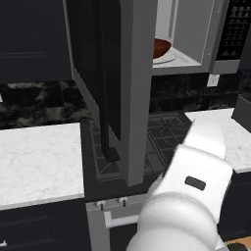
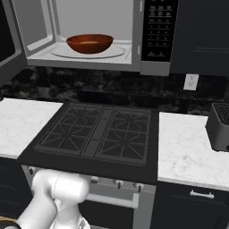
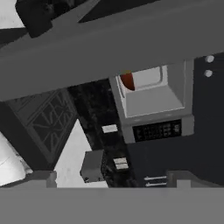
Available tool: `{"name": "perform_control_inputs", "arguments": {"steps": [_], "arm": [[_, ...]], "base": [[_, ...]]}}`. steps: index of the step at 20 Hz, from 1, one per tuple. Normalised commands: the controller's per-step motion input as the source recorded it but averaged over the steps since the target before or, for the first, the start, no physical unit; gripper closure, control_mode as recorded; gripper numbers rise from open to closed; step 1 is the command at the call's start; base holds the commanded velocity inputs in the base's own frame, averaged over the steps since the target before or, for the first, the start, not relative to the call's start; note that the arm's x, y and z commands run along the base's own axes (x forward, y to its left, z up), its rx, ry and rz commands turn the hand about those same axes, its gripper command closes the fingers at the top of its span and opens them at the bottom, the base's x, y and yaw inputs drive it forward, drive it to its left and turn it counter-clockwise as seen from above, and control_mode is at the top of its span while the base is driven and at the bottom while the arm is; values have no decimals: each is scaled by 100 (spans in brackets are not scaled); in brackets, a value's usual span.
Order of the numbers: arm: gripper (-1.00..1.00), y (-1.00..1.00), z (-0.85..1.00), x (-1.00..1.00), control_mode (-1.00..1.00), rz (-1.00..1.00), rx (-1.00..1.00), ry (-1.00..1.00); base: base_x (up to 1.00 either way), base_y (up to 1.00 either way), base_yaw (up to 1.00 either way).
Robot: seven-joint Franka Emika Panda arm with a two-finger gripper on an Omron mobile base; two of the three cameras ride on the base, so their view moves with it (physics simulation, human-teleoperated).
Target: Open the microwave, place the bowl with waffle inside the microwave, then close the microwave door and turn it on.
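The microwave hangs above the stove with its light grey inside showing. The reddish-brown bowl sits on the round tray inside; a thin tan sliver of the waffle shows over its rim. The microwave door stands swung out to the left, its dark handle facing the counter. In the hand view the door's grey edge crosses close in front of my gripper, whose fingers are spread wide with nothing between them. Beyond the edge, the bowl shows inside the microwave.
A black gas stove lies below the microwave. White marble counters flank it. A dark boxy appliance stands on the right counter, and an outlet is on the dark backsplash.
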Motion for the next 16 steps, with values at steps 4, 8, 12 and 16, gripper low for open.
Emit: {"name": "perform_control_inputs", "arguments": {"steps": [4, 8, 12, 16], "arm": [[-100, 82, 0, 0, -100, -3, -23, -3], [-100, 85, -12, 44, -100, -7, -21, 0], [-100, 55, -26, 92, -100, -19, -13, 1], [-100, 12, -35, 100, -100, -35, -6, 7]], "base": [[0, 0, 0], [0, 0, 0], [0, 0, 0], [0, 0, 0]]}}
